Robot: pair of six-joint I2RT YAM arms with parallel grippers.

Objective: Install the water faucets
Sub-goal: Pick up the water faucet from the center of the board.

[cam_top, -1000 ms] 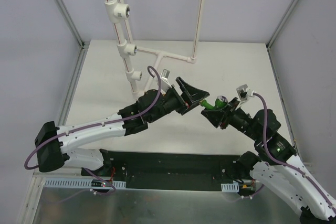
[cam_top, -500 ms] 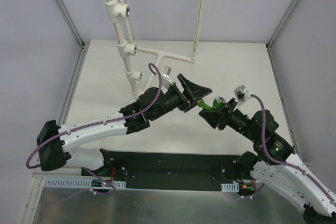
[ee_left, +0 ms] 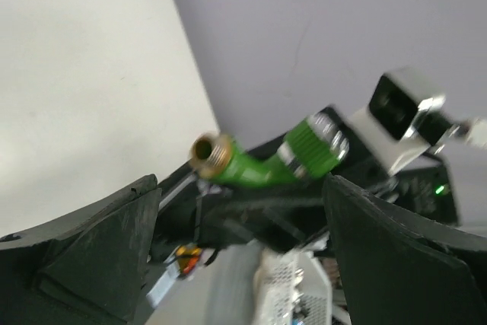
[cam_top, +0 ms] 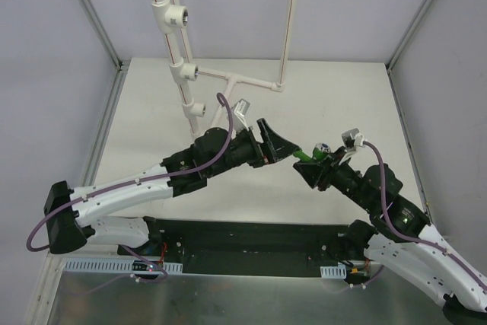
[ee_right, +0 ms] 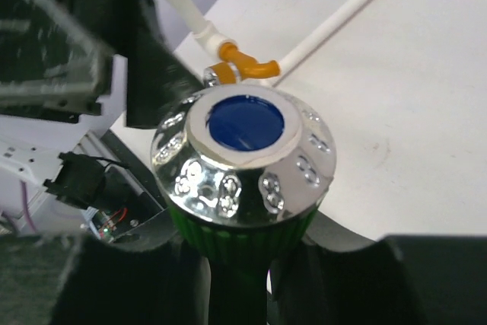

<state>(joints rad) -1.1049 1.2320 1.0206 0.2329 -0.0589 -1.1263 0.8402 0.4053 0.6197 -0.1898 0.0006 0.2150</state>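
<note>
Over the last second the left arm has drawn back a little and rolled its wrist, while the right arm has hardly shifted. The two tools now meet nose to nose above the table.

At the back stands the white pipe rack with its tee fittings. The right wrist view shows the orange faucet against a pipe joint, though I cannot tell whether it is threaded in.

Next, the left gripper has its jaws spread wide and holds nothing. Its wrist view looks between them at the green faucet, brass threaded end nearest. That faucet is off the table, clamped in the closed right gripper, with its silver cap facing that wrist's camera.

This looks like a handover, and the main risk is timing: if the right jaws let go before the left ones have a firm hold, the faucet drops. The body is curved and smooth, so an off-centre pinch could make it twist or squirt out. Closing on the brass thread would leave nothing free to enter a tee fitting — and a jaw tip nudging the faucet first could skew it in the right grip.
</note>
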